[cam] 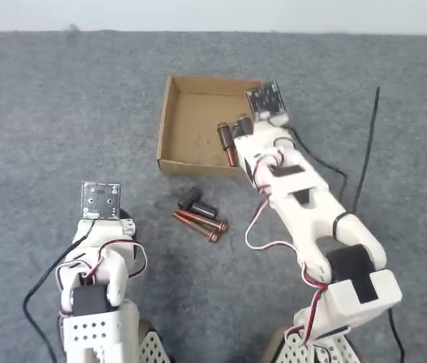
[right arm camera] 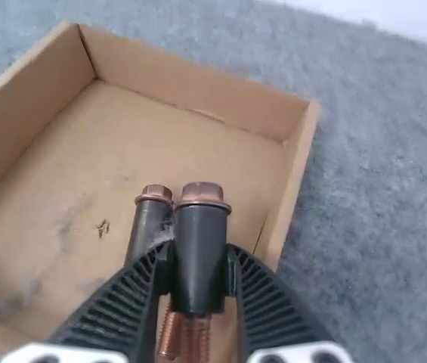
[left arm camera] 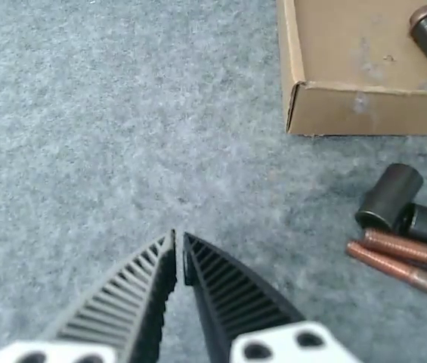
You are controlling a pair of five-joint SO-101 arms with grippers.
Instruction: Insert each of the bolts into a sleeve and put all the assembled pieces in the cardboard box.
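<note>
The right gripper (right arm camera: 198, 261) is clamped on a bolted sleeve (right arm camera: 200, 215) over the cardboard box (right arm camera: 198, 91) floor, presumably to set it by the finished piece (right arm camera: 150, 219) just beside its fingers. The sleeve is dark with a copper head (threads poke out below). The left gripper (left arm camera: 180, 243) sits all but closed on nothing. Loose sleeves (left arm camera: 389, 197) and bolts (left arm camera: 406, 249) lie beyond its tips.
</note>
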